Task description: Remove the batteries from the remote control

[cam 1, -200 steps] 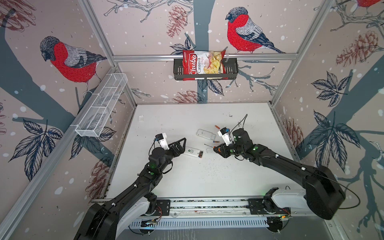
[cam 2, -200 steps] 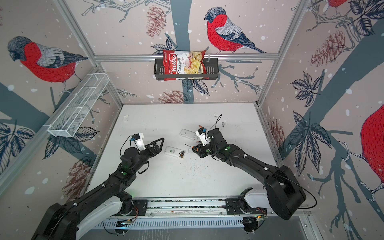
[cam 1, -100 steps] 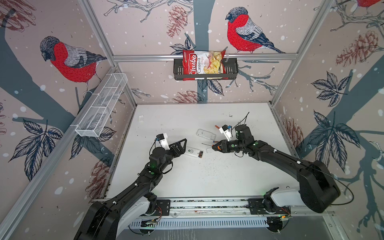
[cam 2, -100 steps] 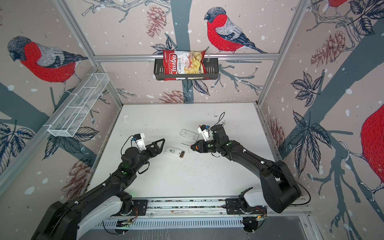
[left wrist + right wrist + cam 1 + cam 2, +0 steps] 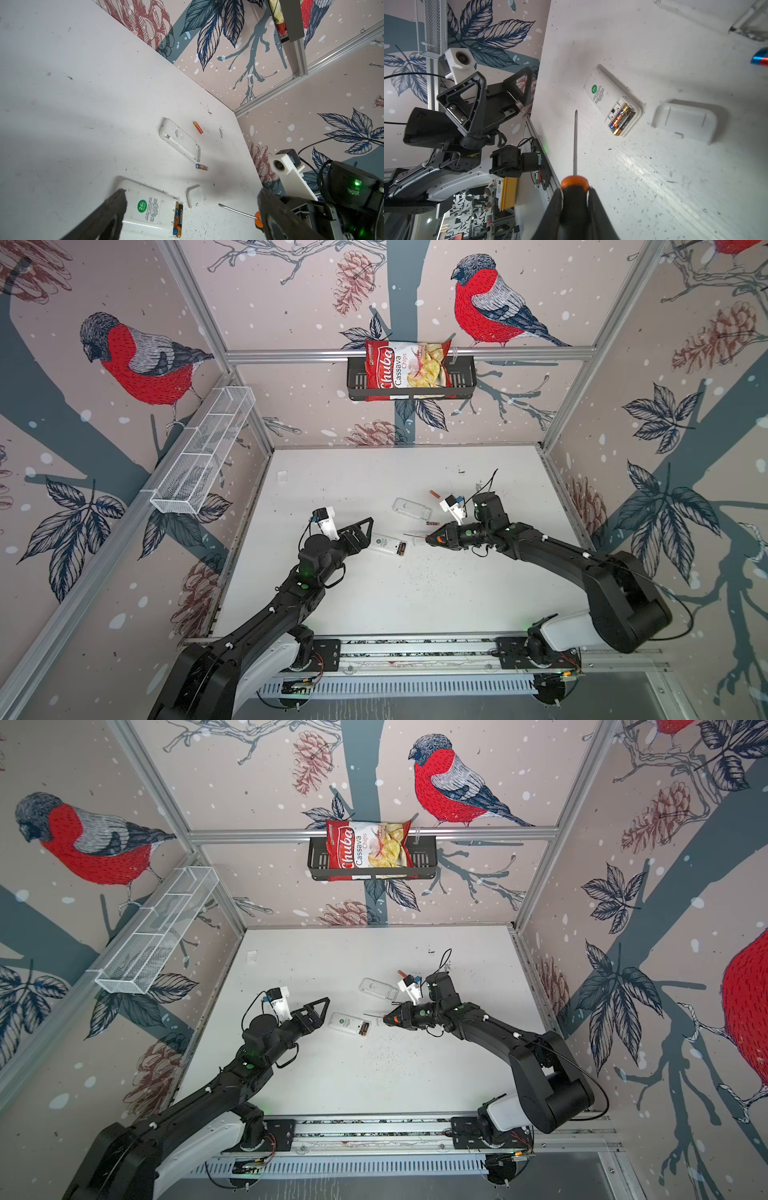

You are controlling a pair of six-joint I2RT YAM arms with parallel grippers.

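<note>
**Screwdriver swings round to the remote**

The right gripper (image 5: 575, 193), clamped on the orange-and-black screwdriver (image 5: 574, 199), has swung round, so the thin tip now points left at the flat white remote control with a green sticker (image 5: 384, 544), mid-frame. Two dark-and-gold batteries (image 5: 622, 120) sit in its open end, so prying them out looks next. The left gripper (image 5: 368, 534) waits wide apart beside the remote's left edge. Lots of bare white table (image 5: 415, 605) lies below.

right claw (image 5: 432, 538) | swung flatter, wrist pulled back (screwdriver (image 5: 574, 182) tip toward remote (image 5: 384, 543))
</note>
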